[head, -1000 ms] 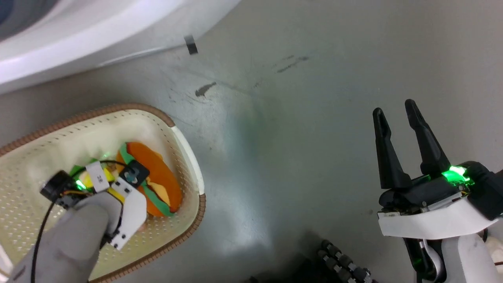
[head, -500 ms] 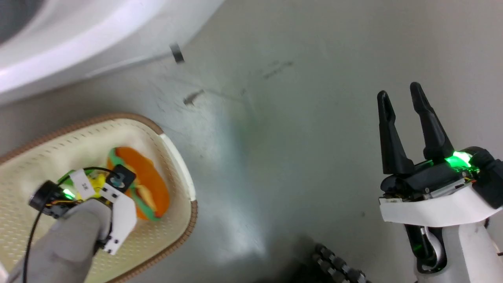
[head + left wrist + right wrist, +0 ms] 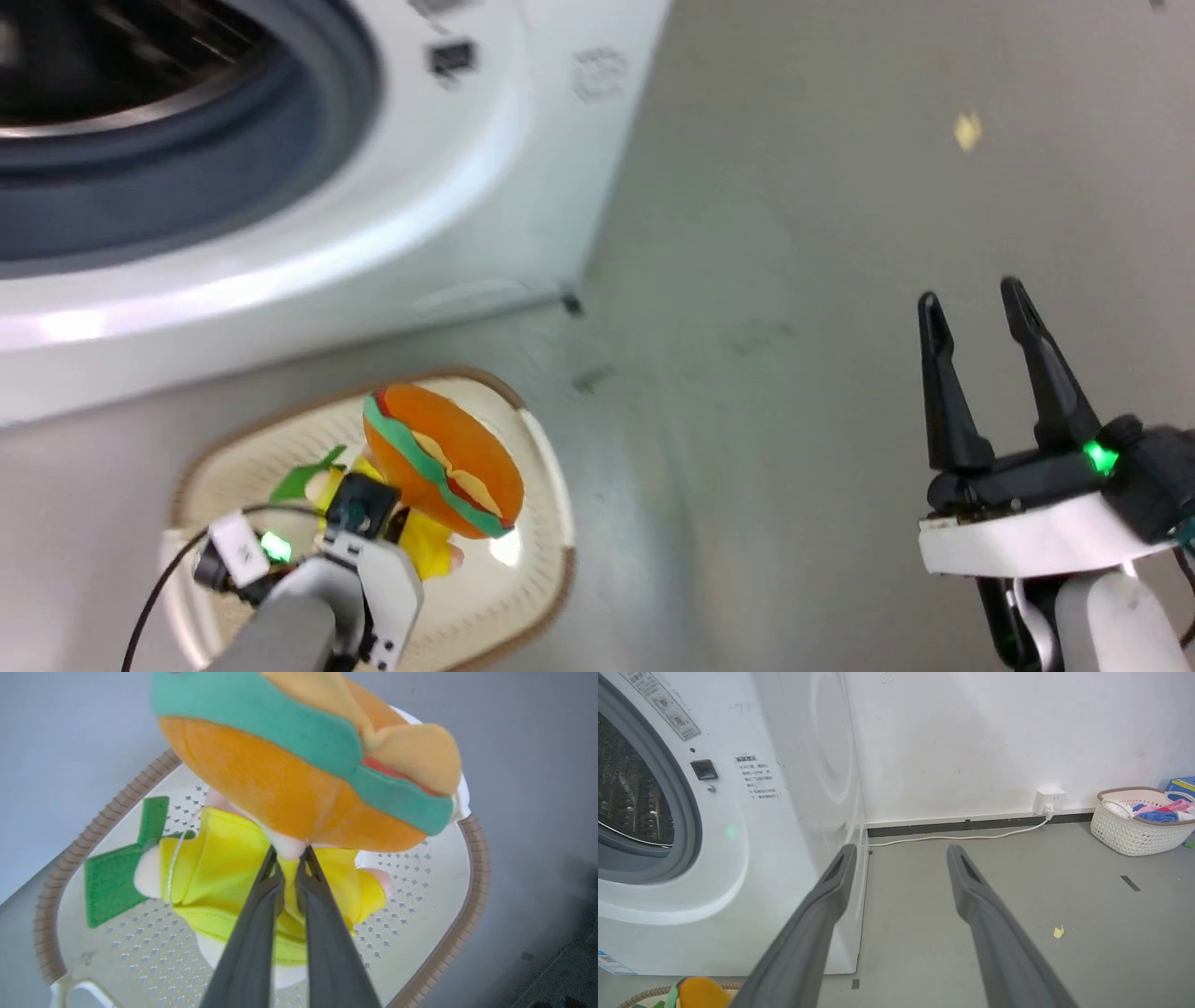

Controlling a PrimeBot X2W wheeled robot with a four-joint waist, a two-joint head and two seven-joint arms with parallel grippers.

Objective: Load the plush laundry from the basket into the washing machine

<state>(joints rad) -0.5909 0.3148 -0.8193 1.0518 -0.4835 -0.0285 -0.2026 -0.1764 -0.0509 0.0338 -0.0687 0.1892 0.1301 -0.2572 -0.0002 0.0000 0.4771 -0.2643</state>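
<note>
Plush toys (image 3: 439,462) held over the basket (image 3: 553,471).
Left gripper (image 3: 378,523) grips them near the washing machine (image 3: 420,233); right gripper (image 3: 968,291) fingers parted, empty.

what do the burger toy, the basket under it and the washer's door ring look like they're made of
The burger toy: soft fleece-like fabric, matte and fuzzy, with felt-like coloured layers sewn in. The basket: probably moulded plastic, smooth cream, punched with small holes; its brown rim looks woven but may be moulded too. The door ring: likely rubber, dull grey, no gloss.
</note>
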